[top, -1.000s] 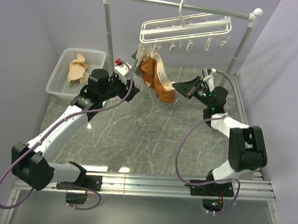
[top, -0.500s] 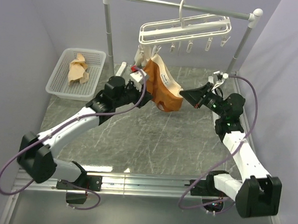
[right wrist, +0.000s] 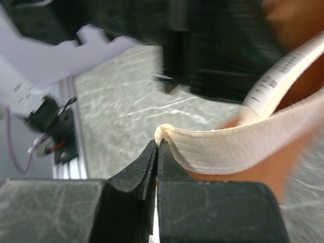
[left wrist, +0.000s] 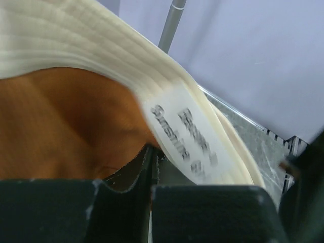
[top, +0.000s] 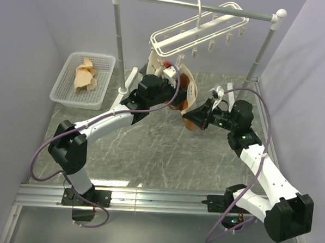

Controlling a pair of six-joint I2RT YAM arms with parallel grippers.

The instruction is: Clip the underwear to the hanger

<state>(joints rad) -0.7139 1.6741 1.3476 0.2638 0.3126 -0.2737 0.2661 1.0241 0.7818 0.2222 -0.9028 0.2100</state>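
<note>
The rust-orange underwear [top: 188, 95] with its pale waistband hangs between both grippers, under the left end of the white hanger [top: 197, 31]. The hanger is hooked on the rail and tilts, its right end raised. My left gripper [top: 173, 83] is at the garment's upper part. In the left wrist view its jaws [left wrist: 154, 152] are together at the waistband beside the printed label [left wrist: 187, 136]. My right gripper [top: 189, 118] is shut on a fold of the waistband [right wrist: 223, 147], which is pinched at the tips [right wrist: 157, 144]. I cannot tell whether any clip holds the fabric.
A white basket [top: 66, 90] with a tan cloth [top: 86, 74] stands at the back left. The grey rail [top: 223, 9] on white posts [top: 118, 43] spans the back of the marble table [top: 150, 148]. Lilac walls close in on both sides.
My left arm swung right to the underwear and its jaws closed. My right arm pulled the waistband toward the front. The hanger's right end tipped upward.
</note>
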